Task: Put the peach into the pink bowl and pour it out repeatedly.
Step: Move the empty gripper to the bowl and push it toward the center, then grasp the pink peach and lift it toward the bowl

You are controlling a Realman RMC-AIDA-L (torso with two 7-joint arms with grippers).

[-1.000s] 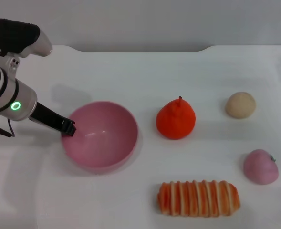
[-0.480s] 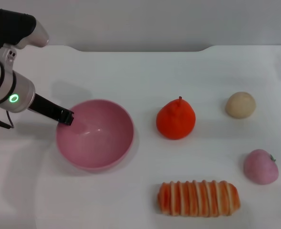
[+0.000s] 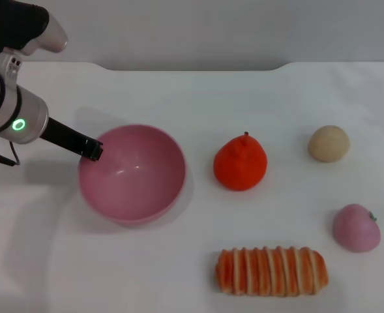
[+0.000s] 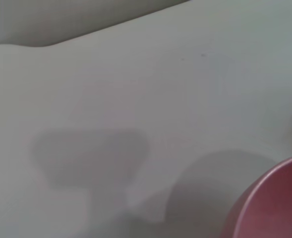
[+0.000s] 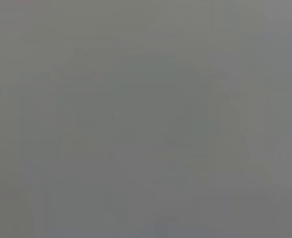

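Now left end effector (image 3: 94, 151) clamped on pink bowl (image 3: 133, 176) rim, bowl empty, peach (image 3: 355, 227) well apart on table (image 3: 198, 104)

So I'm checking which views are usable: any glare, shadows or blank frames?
Head view: sharp, evenly lit, faint highlights inside the bowl and soft shadows on the table. Left wrist view: soft focus, a grey shadow patch on the table, only the bowl's edge showing. Right wrist view: blank grey, nothing readable.

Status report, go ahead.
Left hand gripping bowl rim, bowl empty. Right hand out of view. Peach on table, far right. Nothing blocking.
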